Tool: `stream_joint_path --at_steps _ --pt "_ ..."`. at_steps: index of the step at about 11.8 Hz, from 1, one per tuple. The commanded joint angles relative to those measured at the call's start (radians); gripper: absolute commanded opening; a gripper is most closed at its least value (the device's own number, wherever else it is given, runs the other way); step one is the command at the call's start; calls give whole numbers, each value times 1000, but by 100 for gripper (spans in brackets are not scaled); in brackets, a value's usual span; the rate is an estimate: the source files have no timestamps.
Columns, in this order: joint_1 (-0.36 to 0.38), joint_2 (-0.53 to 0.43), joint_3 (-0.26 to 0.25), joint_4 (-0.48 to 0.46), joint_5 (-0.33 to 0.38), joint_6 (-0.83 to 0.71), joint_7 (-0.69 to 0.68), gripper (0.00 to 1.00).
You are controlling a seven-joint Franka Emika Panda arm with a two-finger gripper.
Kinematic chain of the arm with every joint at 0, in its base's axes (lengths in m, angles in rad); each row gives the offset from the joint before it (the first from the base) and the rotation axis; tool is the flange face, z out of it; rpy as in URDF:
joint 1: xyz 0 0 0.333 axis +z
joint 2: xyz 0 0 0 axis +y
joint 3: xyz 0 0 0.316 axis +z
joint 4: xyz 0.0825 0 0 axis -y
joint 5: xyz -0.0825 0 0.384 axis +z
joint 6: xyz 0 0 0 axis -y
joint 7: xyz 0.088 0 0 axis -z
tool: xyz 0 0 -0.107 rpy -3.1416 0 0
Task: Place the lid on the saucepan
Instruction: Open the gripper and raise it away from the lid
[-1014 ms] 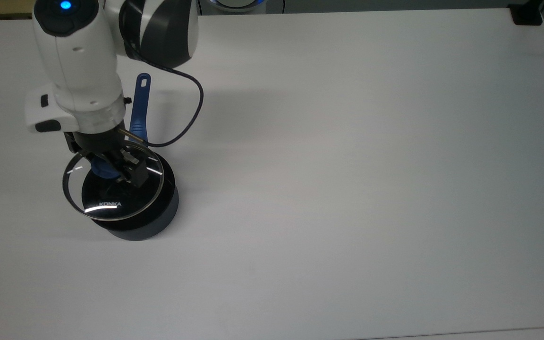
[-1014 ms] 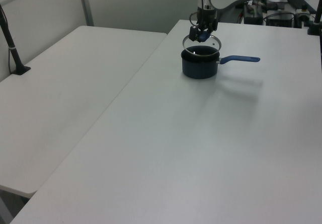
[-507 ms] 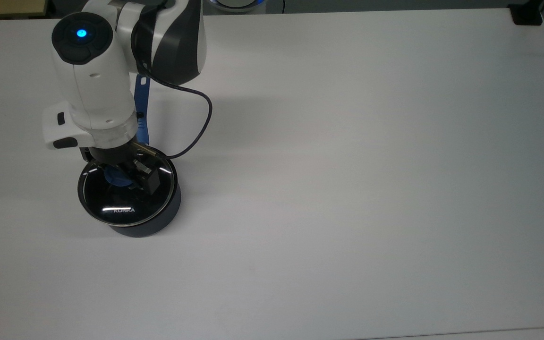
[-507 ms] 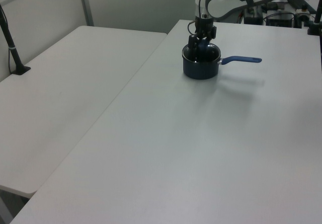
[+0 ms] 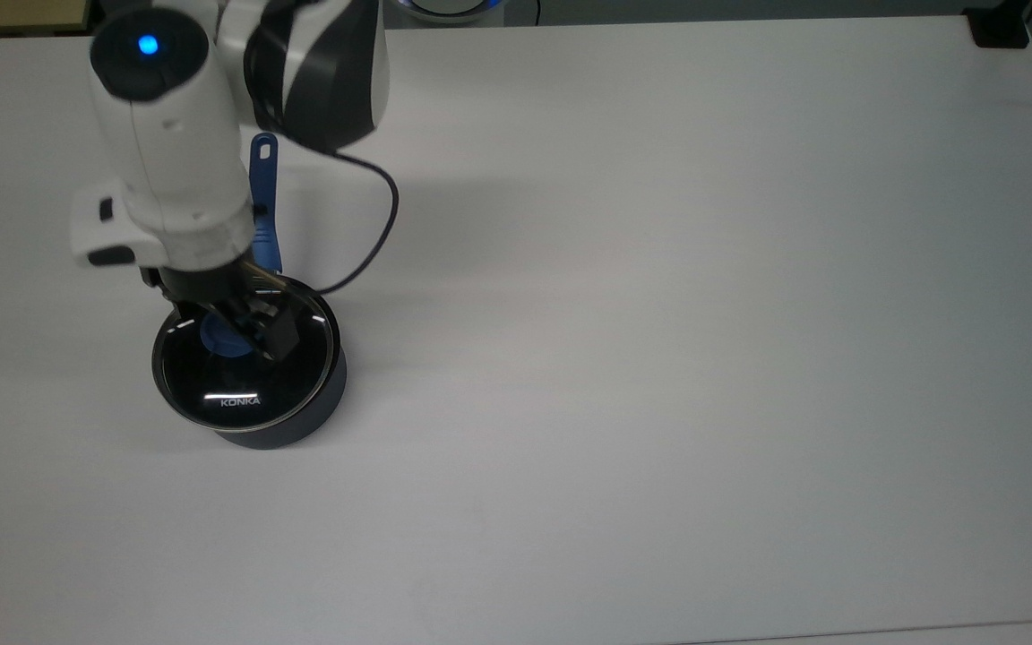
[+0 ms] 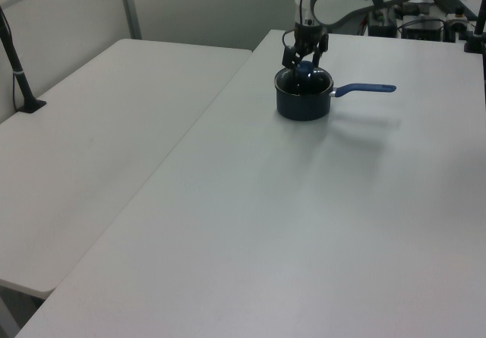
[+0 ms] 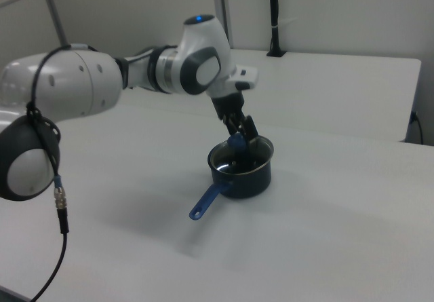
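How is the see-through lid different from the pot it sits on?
The lid is flat, clear glass with a thin shiny rim and white letters; the saucepan is a deep pot with a dark wall. The lid has a short blue knob in its middle, right by the hand; the saucepan has a long blue handle sticking out sideways. Both are round, and both have blue parts to hold.

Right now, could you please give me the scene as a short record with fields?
lid: seated on the saucepan, rim to rim, KONKA lettering showing
saucepan: on the white table
handle: points toward the top view's top edge
gripper: at the lid's blue knob
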State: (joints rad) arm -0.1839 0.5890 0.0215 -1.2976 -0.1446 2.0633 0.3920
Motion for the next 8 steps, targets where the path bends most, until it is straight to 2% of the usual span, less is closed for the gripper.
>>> stream_joint_path --at_steps 1,3,5,8 --pt "-6 -245 -9 -135 42 -99 31 100" --pt "3 -377 -3 -195 43 -278 -40 100" --pt "4 -492 15 -232 84 -398 -45 100" --pt "36 -601 8 -291 112 -430 -56 100"
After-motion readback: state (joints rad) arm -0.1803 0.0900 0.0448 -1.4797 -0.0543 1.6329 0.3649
